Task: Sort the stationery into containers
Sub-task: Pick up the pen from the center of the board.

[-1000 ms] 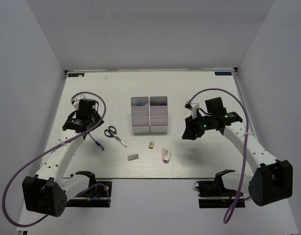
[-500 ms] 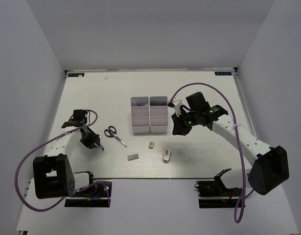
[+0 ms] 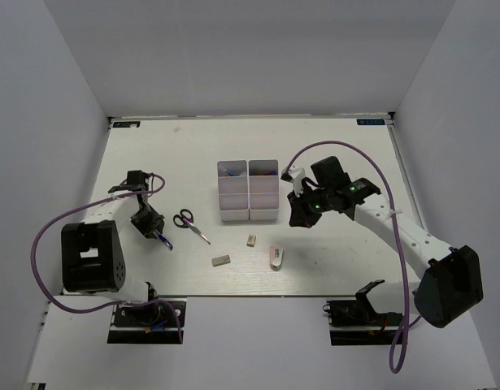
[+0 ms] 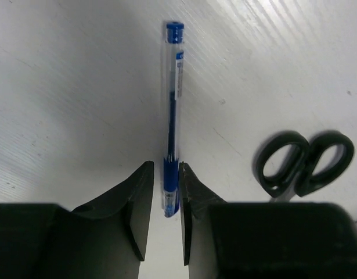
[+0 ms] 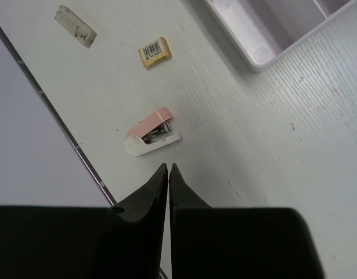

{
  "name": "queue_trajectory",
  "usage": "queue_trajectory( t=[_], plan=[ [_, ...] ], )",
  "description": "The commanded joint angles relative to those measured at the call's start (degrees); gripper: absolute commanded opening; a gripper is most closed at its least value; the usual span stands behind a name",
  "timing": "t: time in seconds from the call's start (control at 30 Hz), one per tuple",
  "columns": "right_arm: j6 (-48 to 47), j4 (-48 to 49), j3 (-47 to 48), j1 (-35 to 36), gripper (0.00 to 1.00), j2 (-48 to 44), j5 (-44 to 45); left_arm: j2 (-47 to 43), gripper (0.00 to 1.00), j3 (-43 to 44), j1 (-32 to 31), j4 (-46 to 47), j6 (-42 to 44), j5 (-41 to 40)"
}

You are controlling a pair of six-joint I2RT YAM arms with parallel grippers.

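The scissors [image 3: 190, 225], stapler [image 3: 276, 257], eraser [image 3: 251, 240] lie near, outside the bins [image 3: 233, 215] — left gripper [image 4: 165, 174] is closing on the blue pen [image 4: 171, 99]; right gripper [image 5: 168, 168] is closed, empty.

Reads as a robotics lab, fitted out as a recording booth. Shows two white-and-black arms, the left arm [image 3: 89, 258] and the right arm [image 3: 400, 230], mounted at the near edge of a white table [image 3: 339, 154], with purple cables [image 3: 323, 145] looping off them and green status lights [image 3: 315, 205] glowing on the right one. Stands boxed in by plain pale walls [image 3: 54, 97] on three sides. Carries a few small props laid well apart: a block of small white bins [image 3: 233, 215], scissors [image 3: 189, 224], a pink-and-white stapler [image 3: 276, 257].
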Motion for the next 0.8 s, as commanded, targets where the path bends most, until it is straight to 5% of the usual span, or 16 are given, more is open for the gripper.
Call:
queue_trajectory(
  t=[0.0,0.33,0.47,0.53,0.6,0.67,0.73,0.77],
  plan=[
    [-0.2,1.3,-0.6,-0.1,0.06,-1.9,-0.5,1.1,0.35,1.4,0.1,1.0,1.2,-2.5],
    [-0.3,1.6,-1.1,-0.5,0.07,-2.5,-0.8,6.2,0.35,0.5,1.3,4.2,0.6,-2.2],
    [-0.2,1.5,-1.0,-0.7,0.07,-2.7,-1.0,6.6,0.04,-0.2,1.3,4.1,0.6,-2.0],
    [-0.5,1.5,-1.3,-0.8,0.17,-2.9,-1.0,5.4,0.00,0.0,0.9,3.8,0.6,-1.3],
    [-0.8,1.5,-1.7,-0.9,0.50,-3.3,-1.0,1.9,0.00,1.4,-1.2,3.3,1.6,-1.2],
    [-1.3,1.7,-2.1,-0.9,0.53,-3.6,0.0,-2.5,0.00,2.7,-3.5,2.2,3.1,-1.8],
    [-1.3,2.0,-2.1,-1.0,0.26,-3.7,0.8,-6.3,0.00,6.0,-10.7,3.0,4.4,-2.6],
    [-1.1,2.2,-2.1,-1.2,0.00,-3.9,2.9,-8.5,0.00,8.8,-14.2,3.7,5.8,-4.0]
  ],
)
